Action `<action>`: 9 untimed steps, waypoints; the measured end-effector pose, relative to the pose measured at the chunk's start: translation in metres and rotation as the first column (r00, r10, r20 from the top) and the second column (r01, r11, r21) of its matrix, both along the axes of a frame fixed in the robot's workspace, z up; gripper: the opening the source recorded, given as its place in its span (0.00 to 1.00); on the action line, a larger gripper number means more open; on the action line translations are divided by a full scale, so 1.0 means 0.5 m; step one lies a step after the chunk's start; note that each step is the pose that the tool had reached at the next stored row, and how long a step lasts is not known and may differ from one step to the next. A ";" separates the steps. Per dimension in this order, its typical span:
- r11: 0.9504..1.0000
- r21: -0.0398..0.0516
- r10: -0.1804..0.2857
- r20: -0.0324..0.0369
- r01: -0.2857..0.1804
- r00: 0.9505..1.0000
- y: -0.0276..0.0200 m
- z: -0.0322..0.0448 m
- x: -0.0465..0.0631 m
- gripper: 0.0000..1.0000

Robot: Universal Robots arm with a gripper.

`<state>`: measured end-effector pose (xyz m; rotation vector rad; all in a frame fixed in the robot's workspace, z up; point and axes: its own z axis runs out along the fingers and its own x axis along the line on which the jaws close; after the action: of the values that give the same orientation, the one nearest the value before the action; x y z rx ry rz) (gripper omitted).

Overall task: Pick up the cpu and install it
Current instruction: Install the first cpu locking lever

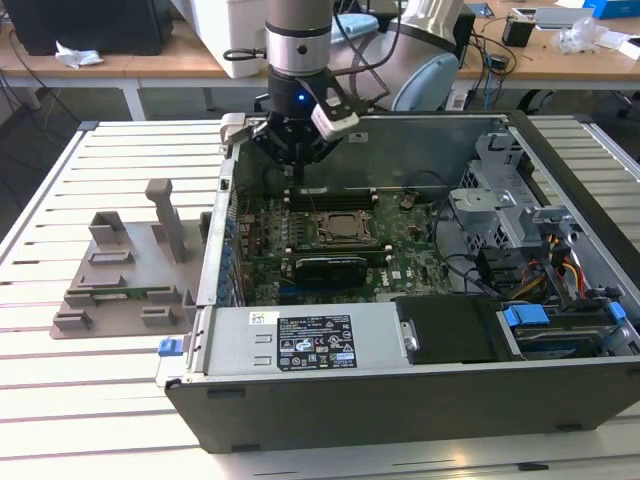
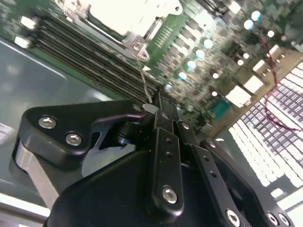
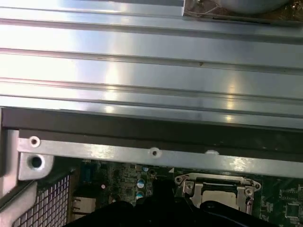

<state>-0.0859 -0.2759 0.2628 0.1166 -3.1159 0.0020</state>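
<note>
My gripper (image 1: 291, 165) hangs over the back corner of the open computer case (image 1: 420, 415), on the exterior view's left, just behind the motherboard's processor socket (image 1: 335, 228). In the second wrist view the two black fingers (image 2: 163, 142) meet at the gripper's tip (image 2: 154, 105). A thin pale wire lies on the board beyond them, and they hold nothing. The socket (image 2: 125, 14) lies beyond the tip with its metal frame around a pale middle. Its frame also shows in the first wrist view (image 3: 220, 188).
A black card with a fan (image 1: 330, 265) sits in front of the socket. The power supply (image 1: 300, 342) and drive bays (image 1: 545, 325) line the case's near side. A grey fixture (image 1: 125, 265) holding a green memory stick (image 1: 125, 294) lies on the slatted table at the exterior view's left.
</note>
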 end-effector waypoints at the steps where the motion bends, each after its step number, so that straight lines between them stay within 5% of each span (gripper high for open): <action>1: 1.000 0.000 0.000 -0.001 0.000 1.000 0.0000 -0.001 0.019 0.11; 7: 1.000 0.000 0.001 -0.012 -0.001 1.000 -0.0001 -0.008 0.104 0.11; 9: 1.000 0.000 0.001 -0.012 -0.001 1.000 -0.0001 -0.008 0.105 0.11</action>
<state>-0.0333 -0.2760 0.2590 0.1175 -3.1041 0.0014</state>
